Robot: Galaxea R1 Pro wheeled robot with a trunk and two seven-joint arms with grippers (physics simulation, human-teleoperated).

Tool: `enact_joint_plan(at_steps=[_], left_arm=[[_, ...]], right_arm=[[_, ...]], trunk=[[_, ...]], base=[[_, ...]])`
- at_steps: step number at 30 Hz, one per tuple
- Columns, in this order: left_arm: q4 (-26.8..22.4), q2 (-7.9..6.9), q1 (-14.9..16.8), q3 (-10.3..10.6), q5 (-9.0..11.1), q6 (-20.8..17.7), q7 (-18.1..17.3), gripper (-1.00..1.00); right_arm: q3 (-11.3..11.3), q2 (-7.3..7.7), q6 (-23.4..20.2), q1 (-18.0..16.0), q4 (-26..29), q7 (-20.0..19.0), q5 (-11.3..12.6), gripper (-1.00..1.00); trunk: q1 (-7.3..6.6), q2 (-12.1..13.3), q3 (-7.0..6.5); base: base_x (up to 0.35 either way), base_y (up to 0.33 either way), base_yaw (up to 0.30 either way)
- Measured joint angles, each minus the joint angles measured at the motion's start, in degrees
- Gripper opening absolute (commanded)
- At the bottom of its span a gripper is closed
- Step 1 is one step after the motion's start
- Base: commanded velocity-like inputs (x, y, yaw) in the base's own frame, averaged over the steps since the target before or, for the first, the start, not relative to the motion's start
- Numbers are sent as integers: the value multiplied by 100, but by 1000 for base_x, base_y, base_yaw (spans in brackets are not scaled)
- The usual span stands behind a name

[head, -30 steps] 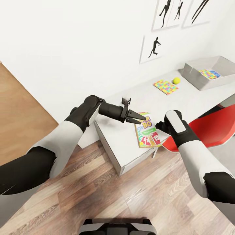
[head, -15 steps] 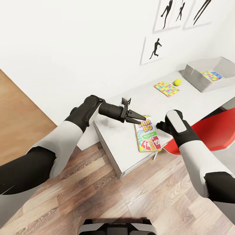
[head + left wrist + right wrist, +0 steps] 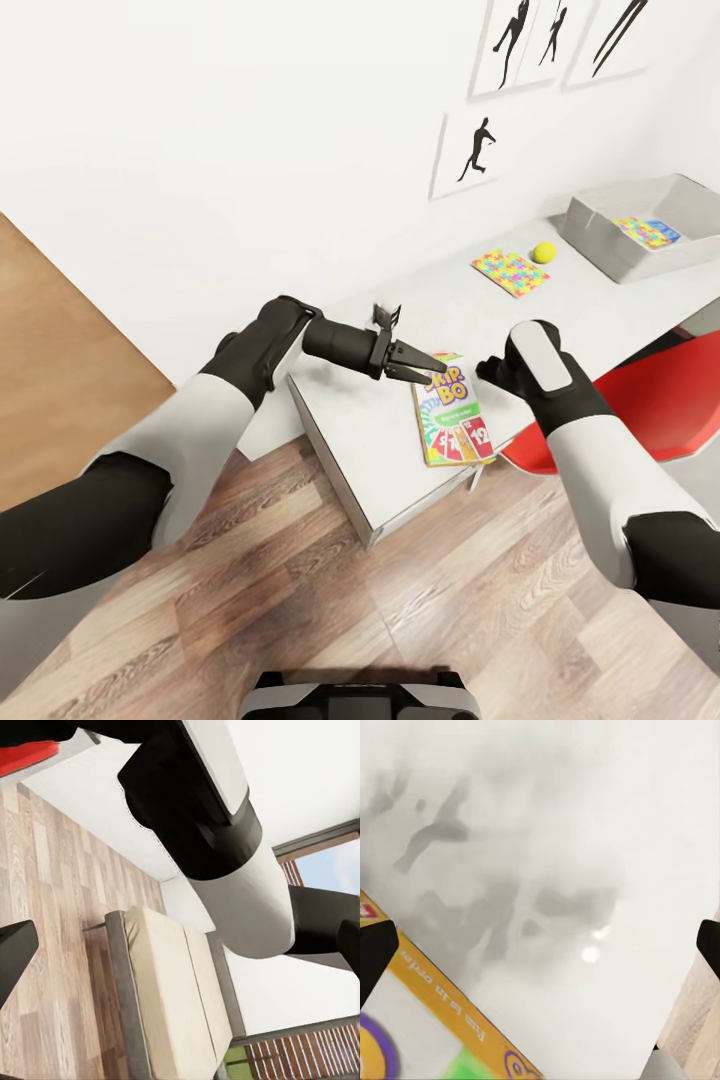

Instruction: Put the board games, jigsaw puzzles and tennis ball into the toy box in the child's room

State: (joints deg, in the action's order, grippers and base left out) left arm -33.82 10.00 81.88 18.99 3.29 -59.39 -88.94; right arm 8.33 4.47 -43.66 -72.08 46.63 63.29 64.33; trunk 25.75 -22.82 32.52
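So progress-wise, one jigsaw puzzle (image 3: 646,232) is already sitting in the toy box (image 3: 600,236), way beyond both claws. The SKIP-BO board game (image 3: 452,415) is lying on the table (image 3: 380,430) just under the left gripper (image 3: 428,366), whose fingers look wide open and empty; the right gripper (image 3: 489,372) is hovering just beside its far edge, and I can't tell how open it is. The smaller jigsaw puzzle (image 3: 510,272) and tennis ball (image 3: 543,252) are still waiting farther along, between the claws and the box.

We see a smooth, matt pale grey surface (image 3: 400,440), a wood-grain plank floor (image 3: 300,590) with slight sheen, a glossy red plastic-looking chair (image 3: 650,400), a printed cardboard-looking SKIP-BO box (image 3: 452,410), and a soft matt cream bed (image 3: 169,997).
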Motion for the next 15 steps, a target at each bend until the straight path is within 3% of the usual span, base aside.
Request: enact_joint_plan(at_steps=[9, 15], left_arm=[[-13, 0, -259, 2, 7, 3, -32, 100], [-74, -95, -474, -1, 19, 5, -67, 100]], right_arm=[[16, -24, -6, -168, -4, 1, -16, 100], [71, -48, -10, -195, -2, 2, -298, 100]], trunk=[[0, 0, 0], [0, 0, 0]], base=[[0, 0, 0], [0, 0, 0]])
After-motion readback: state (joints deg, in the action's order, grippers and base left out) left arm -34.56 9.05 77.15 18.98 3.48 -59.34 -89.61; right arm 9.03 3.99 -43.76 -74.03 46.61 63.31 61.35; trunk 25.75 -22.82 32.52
